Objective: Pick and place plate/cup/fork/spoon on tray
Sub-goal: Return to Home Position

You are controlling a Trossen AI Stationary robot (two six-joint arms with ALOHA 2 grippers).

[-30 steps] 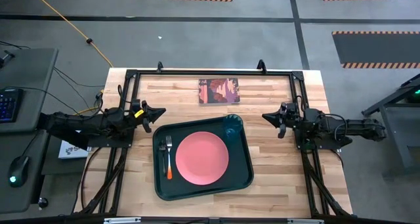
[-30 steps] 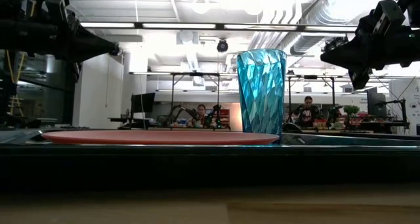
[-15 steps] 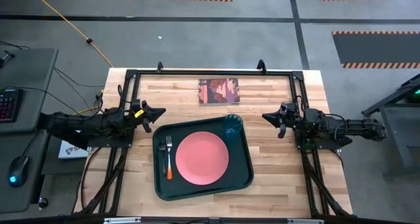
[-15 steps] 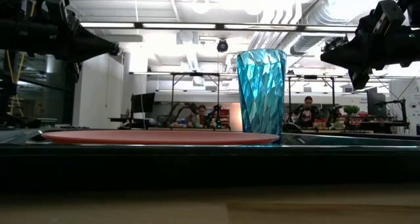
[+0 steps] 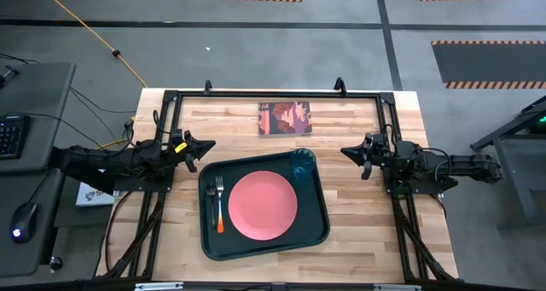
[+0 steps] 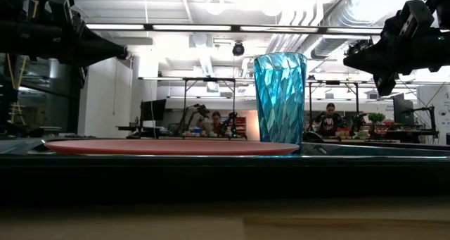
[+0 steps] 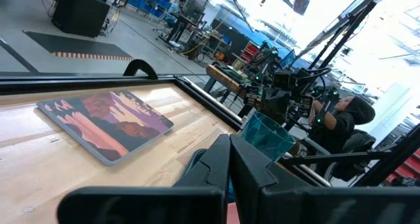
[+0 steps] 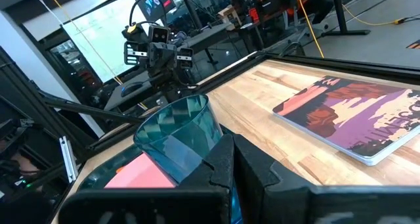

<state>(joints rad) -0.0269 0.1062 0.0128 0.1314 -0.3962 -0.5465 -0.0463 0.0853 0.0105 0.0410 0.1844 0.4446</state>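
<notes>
The dark green tray (image 5: 316,223) lies on the table's middle. On it the pink plate (image 5: 263,205) lies flat, the teal cup (image 5: 302,165) stands upright in the far right corner, and the orange-handled fork (image 5: 219,207) lies along the left side. The dark spoon lies just left of the fork. My left gripper (image 5: 209,143) is shut and empty above the table left of the tray. My right gripper (image 5: 345,151) is shut and empty right of the tray. The cup also shows in the low view (image 6: 280,97), the left wrist view (image 7: 268,134) and the right wrist view (image 8: 180,133).
A square maroon picture card (image 5: 285,118) lies flat at the table's far middle. Black frame rails (image 5: 273,94) run along the table's far, left and right sides. Bare wood shows between the tray and each arm. People sit in the room beyond the table (image 6: 328,118).
</notes>
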